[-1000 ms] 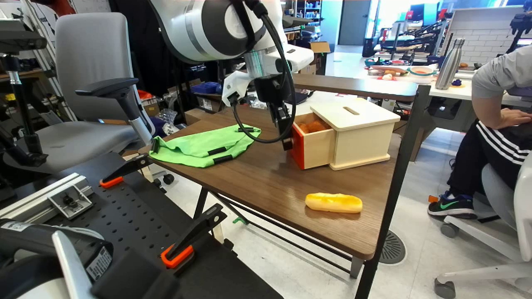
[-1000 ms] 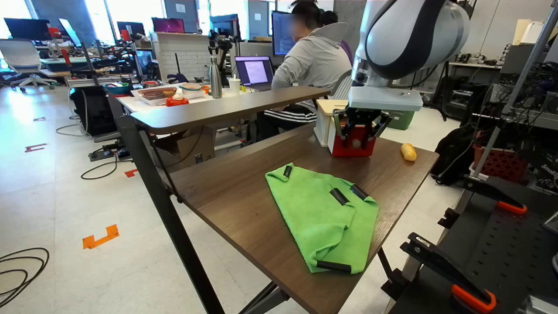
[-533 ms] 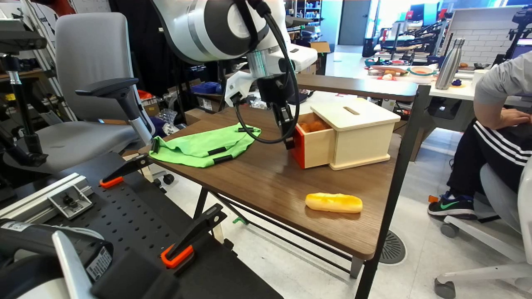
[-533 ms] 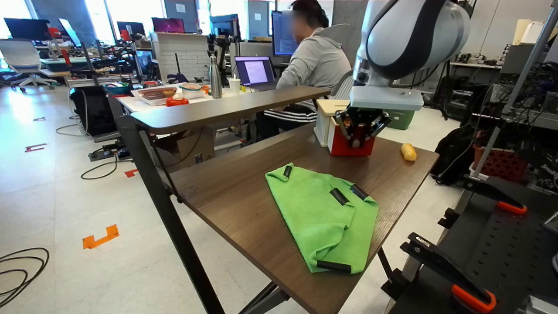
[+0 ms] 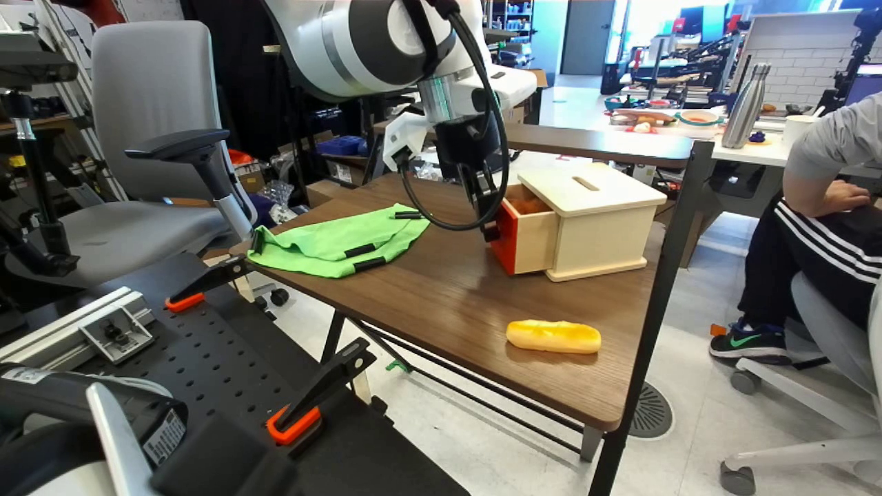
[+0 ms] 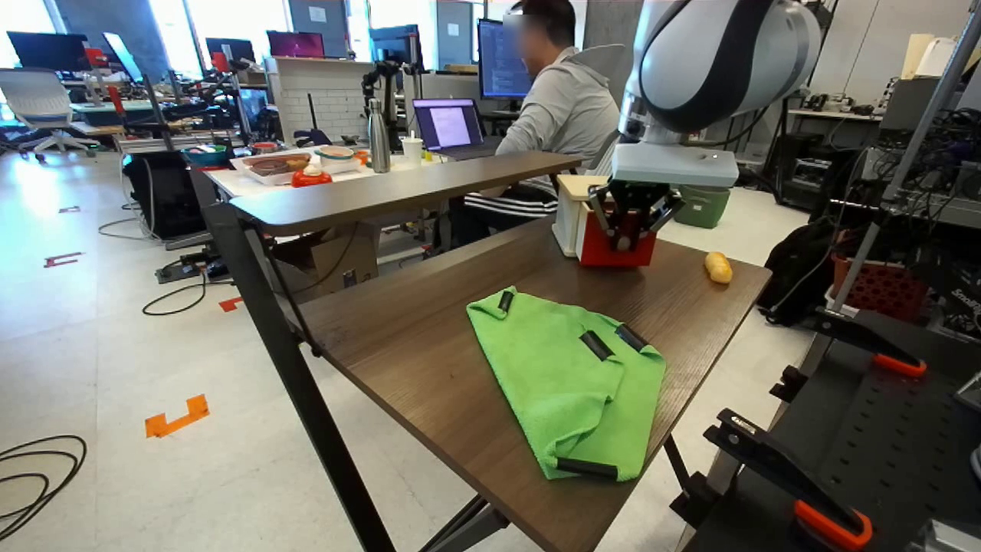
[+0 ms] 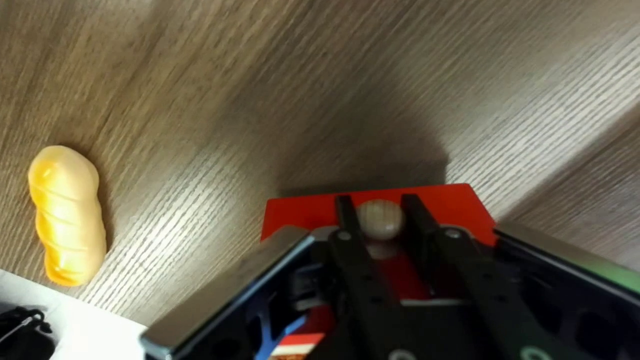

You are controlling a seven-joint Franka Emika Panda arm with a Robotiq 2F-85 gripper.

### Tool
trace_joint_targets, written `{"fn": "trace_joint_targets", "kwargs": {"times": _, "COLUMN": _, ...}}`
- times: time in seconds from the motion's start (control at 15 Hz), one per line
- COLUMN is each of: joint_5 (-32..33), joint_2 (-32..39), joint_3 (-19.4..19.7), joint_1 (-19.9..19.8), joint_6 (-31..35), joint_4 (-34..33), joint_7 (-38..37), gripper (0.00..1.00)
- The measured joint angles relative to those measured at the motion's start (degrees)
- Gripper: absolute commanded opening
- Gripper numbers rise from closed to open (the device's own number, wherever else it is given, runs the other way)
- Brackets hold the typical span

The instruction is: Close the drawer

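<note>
The drawer [image 5: 537,242] stands partly pulled out of a cream-white wooden box [image 5: 601,238] with a slotted lid. Its front is flat and red, facing the arm in an exterior view [image 6: 594,244], and something orange-brown lies inside. A round wooden knob [image 7: 380,220] sticks out from that front. My gripper [image 7: 378,206] is shut on the knob, one dark finger on each side of it, as the wrist view shows. In both exterior views the gripper [image 5: 490,231] hangs down from above, right at the drawer front, and hides part of it.
A yellow oblong object [image 5: 553,337] lies on the brown table [image 5: 441,293] near the box. A green cloth [image 6: 571,376] with black strips lies further along. A raised shelf [image 6: 406,192] runs along one table side, with a black frame post [image 5: 661,303]. A person sits beyond.
My gripper has closed around the knob. The drawer front has shifted slightly toward the box and a little up, with the arm moving the same way. The seated person has moved too.
</note>
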State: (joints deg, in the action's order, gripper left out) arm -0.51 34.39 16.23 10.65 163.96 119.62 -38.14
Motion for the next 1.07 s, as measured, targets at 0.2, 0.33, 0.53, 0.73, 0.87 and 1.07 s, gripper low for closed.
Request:
{"fn": "trace_joint_targets", "kwargs": {"times": 0.2, "joint_5": -0.38, "joint_2": 0.22, "joint_3": 0.00, "joint_1": -0.26, "joint_6": -0.76, "joint_4": -0.92, "joint_7": 0.01, "gripper": 0.07}}
{"fn": "trace_joint_targets", "kwargs": {"times": 0.33, "joint_5": -0.93, "joint_2": 0.46, "joint_3": -0.04, "joint_1": -0.43, "joint_6": -1.26, "joint_4": -1.57, "joint_7": 0.11, "gripper": 0.07}}
{"fn": "trace_joint_targets", "kwargs": {"times": 0.53, "joint_5": -1.28, "joint_2": 0.91, "joint_3": -0.20, "joint_1": -0.93, "joint_6": -2.50, "joint_4": -2.88, "joint_7": 0.26, "gripper": 0.07}}
{"fn": "trace_joint_targets", "kwargs": {"times": 0.73, "joint_5": -1.46, "joint_2": 1.79, "joint_3": -0.38, "joint_1": -1.57, "joint_6": -3.43, "joint_4": -4.65, "joint_7": 0.36, "gripper": 0.07}}
{"fn": "trace_joint_targets", "kwargs": {"times": 0.87, "joint_5": -1.71, "joint_2": 2.39, "joint_3": -0.40, "joint_1": -1.90, "joint_6": -3.74, "joint_4": -5.71, "joint_7": 0.47, "gripper": 0.07}}
{"fn": "trace_joint_targets", "kwargs": {"times": 1.07, "joint_5": -2.06, "joint_2": 3.33, "joint_3": -0.42, "joint_1": -2.43, "joint_6": -4.14, "joint_4": -7.31, "joint_7": 0.59, "gripper": 0.07}}
